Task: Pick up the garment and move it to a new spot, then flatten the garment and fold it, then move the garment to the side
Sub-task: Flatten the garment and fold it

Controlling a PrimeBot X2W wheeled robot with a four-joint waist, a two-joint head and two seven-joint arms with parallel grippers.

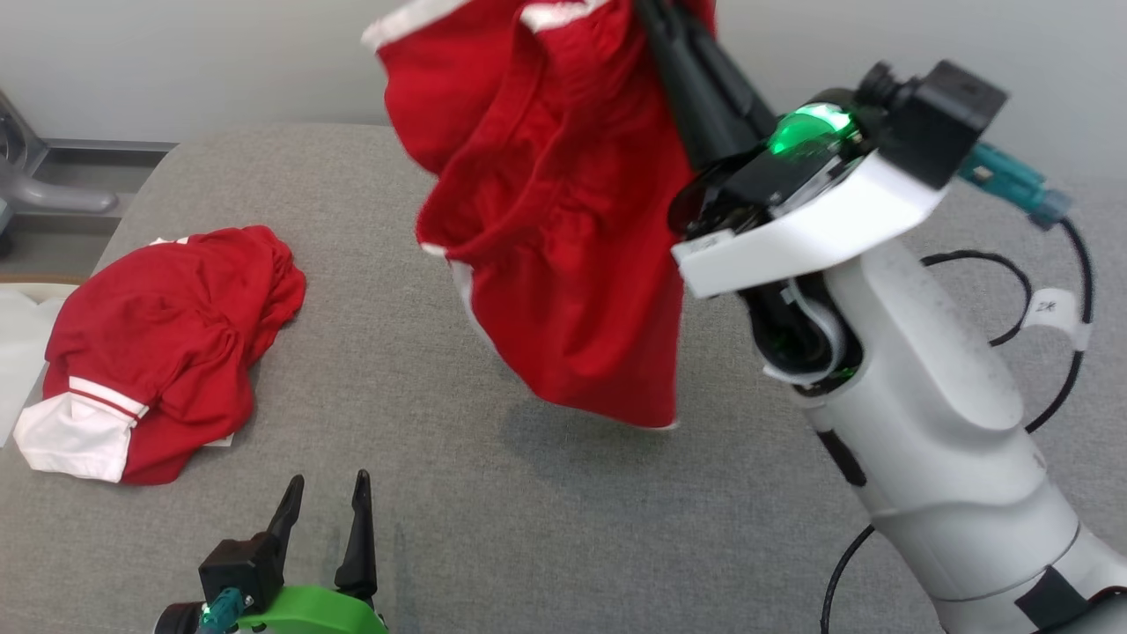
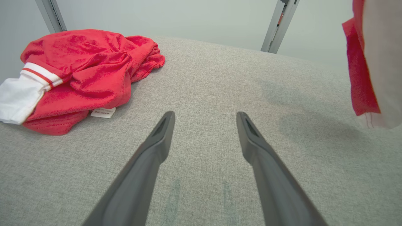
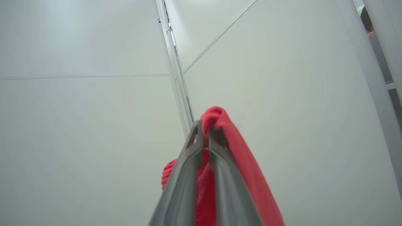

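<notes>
A red garment (image 1: pixel 555 220) with white trim hangs in the air over the grey padded table (image 1: pixel 528 528). My right gripper (image 1: pixel 669 35) is raised high and shut on a bunched fold near the garment's top. In the right wrist view a red fold (image 3: pixel 241 163) is pinched between the closed fingers of that gripper (image 3: pixel 204 131). The hanging cloth's lower edge (image 2: pixel 358 78) shows at the right of the left wrist view. My left gripper (image 1: pixel 327 493) is low at the near left, just above the table, open and empty (image 2: pixel 205 117).
A second red garment (image 1: pixel 167 343) with white cuffs lies crumpled at the table's left (image 2: pixel 84 72). White cloth (image 1: pixel 18 343) lies beyond the left edge. A black cable (image 1: pixel 1057 352) loops beside my right forearm. A metal frame (image 1: pixel 53 176) stands at the back left.
</notes>
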